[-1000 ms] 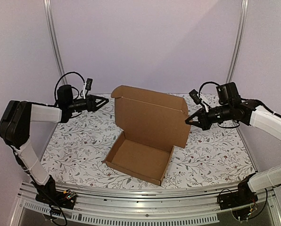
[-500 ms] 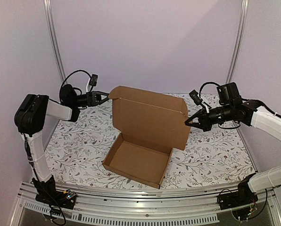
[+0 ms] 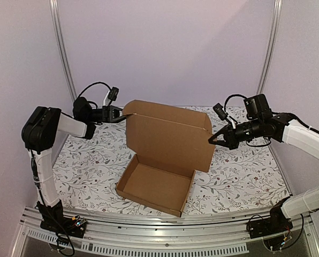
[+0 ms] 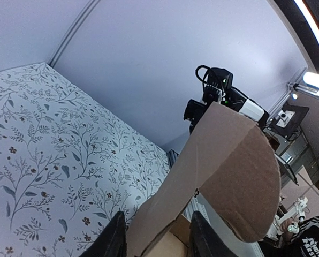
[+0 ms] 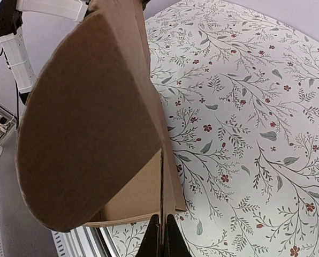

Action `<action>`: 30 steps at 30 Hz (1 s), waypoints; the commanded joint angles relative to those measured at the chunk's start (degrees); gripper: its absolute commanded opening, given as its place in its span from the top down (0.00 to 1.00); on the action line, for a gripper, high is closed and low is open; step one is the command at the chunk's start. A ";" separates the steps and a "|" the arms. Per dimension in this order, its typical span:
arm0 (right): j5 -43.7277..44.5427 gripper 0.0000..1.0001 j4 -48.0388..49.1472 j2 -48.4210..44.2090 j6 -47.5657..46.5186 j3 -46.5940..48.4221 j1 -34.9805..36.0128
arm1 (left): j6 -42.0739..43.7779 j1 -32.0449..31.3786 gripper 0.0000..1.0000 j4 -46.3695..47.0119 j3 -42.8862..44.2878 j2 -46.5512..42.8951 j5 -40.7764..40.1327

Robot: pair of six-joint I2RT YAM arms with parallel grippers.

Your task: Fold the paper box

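Pale lilac walls and two metal frame posts close in a table covered with a leaf-and-flower print.

The left gripper is at the far left top corner of the lid. The left wrist view shows its fingers standing apart, the cardboard edge rising between them and close against one finger. The right gripper has its tips pressed together, and they touch the lid's right edge. The right wrist view shows that edge running straight down to the closed tips.

There is one paper box, in the middle of the table between the two arms. Its shallow tray lies flat on the near side, and the lid stands upright from its far wall. Each wrist view shows a rounded side flap on the lid, which the top view barely shows. The top view alone takes in the whole box and both arms.
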 commanded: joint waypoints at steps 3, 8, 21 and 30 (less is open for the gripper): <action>-0.68 1.00 0.85 0.48 1.23 1.57 0.45 | -0.25 -0.81 0.71 11.73 -0.35 0.79 1.62; 0.10 1.00 0.87 0.18 1.55 1.27 0.49 | -0.01 -0.62 0.80 11.67 -1.31 0.28 1.44; 2.94 0.99 0.84 -0.03 4.03 2.25 0.50 | 4.47 -0.66 1.00 11.71 -8.78 -4.75 -1.02; 7.52 1.00 0.51 0.08 7.86 3.12 1.74 | 22.79 -0.50 1.00 1.89 -21.43 -15.48 -12.17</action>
